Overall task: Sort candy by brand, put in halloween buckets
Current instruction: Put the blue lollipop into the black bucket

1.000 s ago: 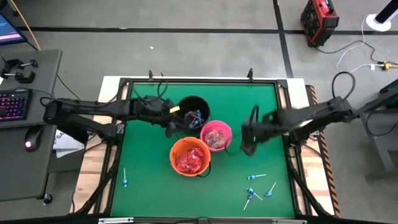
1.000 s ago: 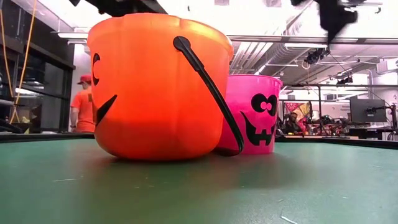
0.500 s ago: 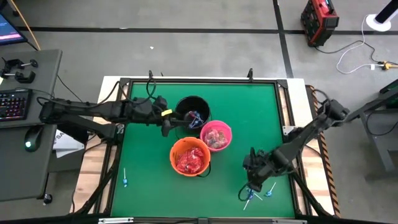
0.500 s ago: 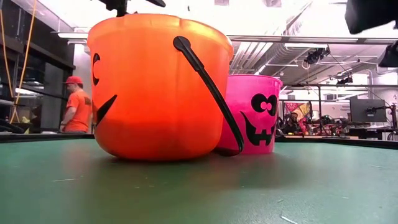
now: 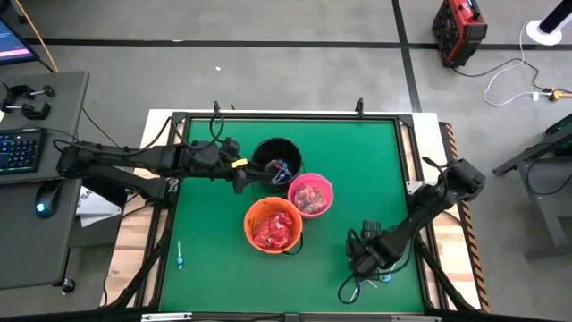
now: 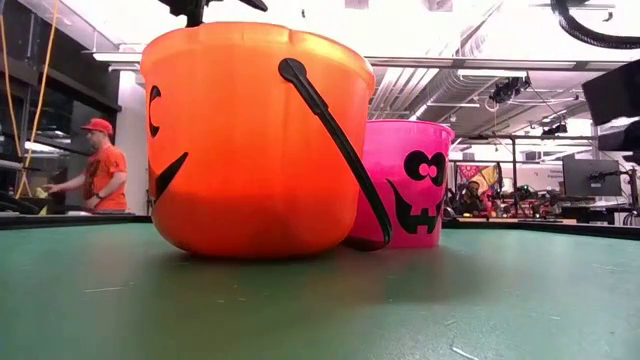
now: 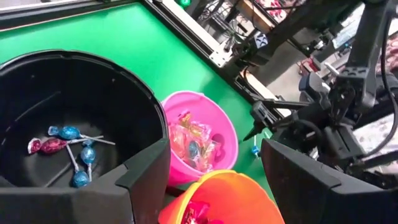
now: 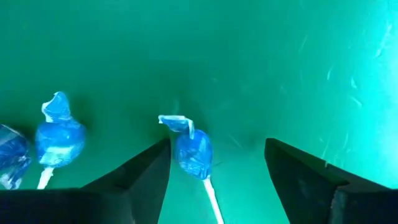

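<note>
Three buckets stand clustered mid-table: the black bucket (image 5: 268, 148) holds blue lollipops (image 7: 78, 152), the pink bucket (image 5: 327, 188) holds wrapped candy, and the orange bucket (image 5: 253, 215) holds red packets (image 5: 273, 231). My left gripper (image 5: 243, 176) hovers open at the black bucket's left rim. My right gripper (image 5: 362, 264) is low over the near right of the mat, open. In the right wrist view its fingers (image 8: 214, 171) stand on either side of a blue lollipop (image 8: 193, 151) lying on the mat. Two more lollipops (image 8: 59, 135) lie beside it. A single lollipop (image 5: 180, 260) lies near the left edge.
The orange bucket (image 6: 250, 140) and the pink bucket (image 6: 410, 180) touch side by side in the low view. The black frame rail (image 5: 420, 259) runs close to my right arm. Bare green mat (image 5: 214, 277) lies along the near edge. A person stands in the room behind.
My right gripper has swung from beside the pink bucket toward the table's near edge and come down over the lollipops at the near right. The buckets have stayed put.
</note>
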